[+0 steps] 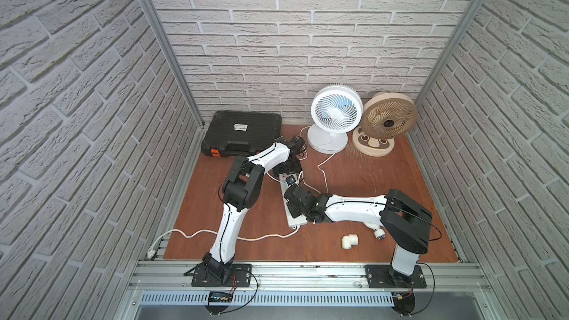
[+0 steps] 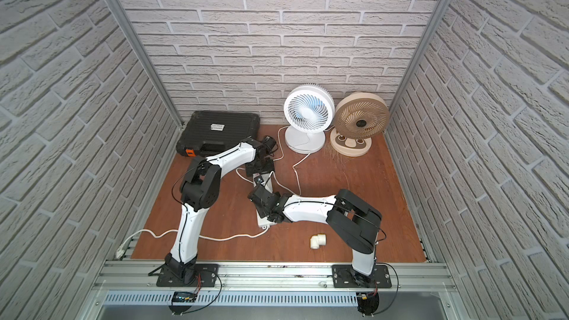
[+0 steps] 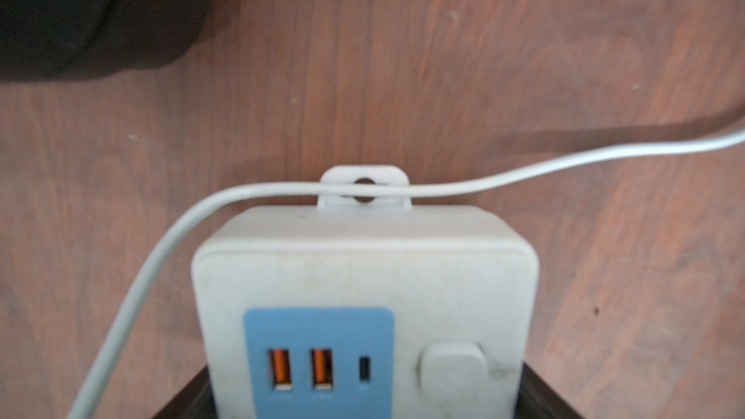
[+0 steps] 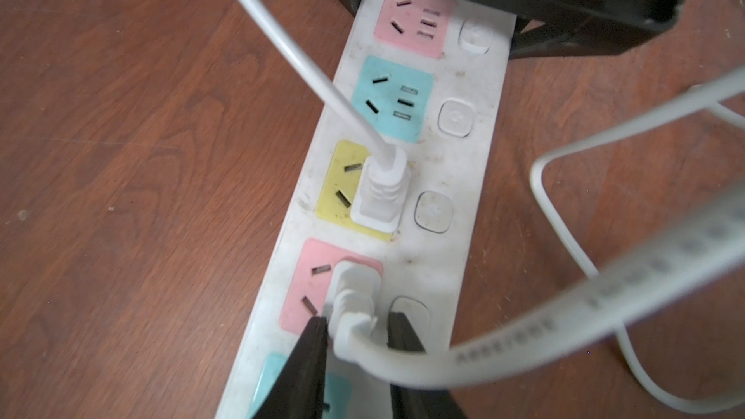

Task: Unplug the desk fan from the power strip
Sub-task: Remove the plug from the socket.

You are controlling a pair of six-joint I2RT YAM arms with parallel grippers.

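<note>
The power strip (image 4: 455,179) lies on the brown floor in the middle of the cell, mostly under both arms in both top views (image 1: 294,220) (image 2: 264,221). Two white plugs sit in it: one in the yellow socket (image 4: 381,191), one in the pink socket (image 4: 354,288). My right gripper (image 4: 356,318) has closed in against the two sides of the pink-socket plug. My left gripper (image 3: 367,393) clamps the strip's blue USB end (image 3: 318,356), a finger on each side. The white desk fan (image 1: 335,112) stands at the back, its thin cord (image 1: 323,167) trailing toward the strip.
A beige fan (image 1: 389,115) stands beside the white one. A black tool case (image 1: 243,136) lies at the back left. A white pipe elbow (image 1: 349,241) and another fitting (image 1: 377,230) lie near the right arm. The strip's thick cord (image 1: 197,233) runs off front left.
</note>
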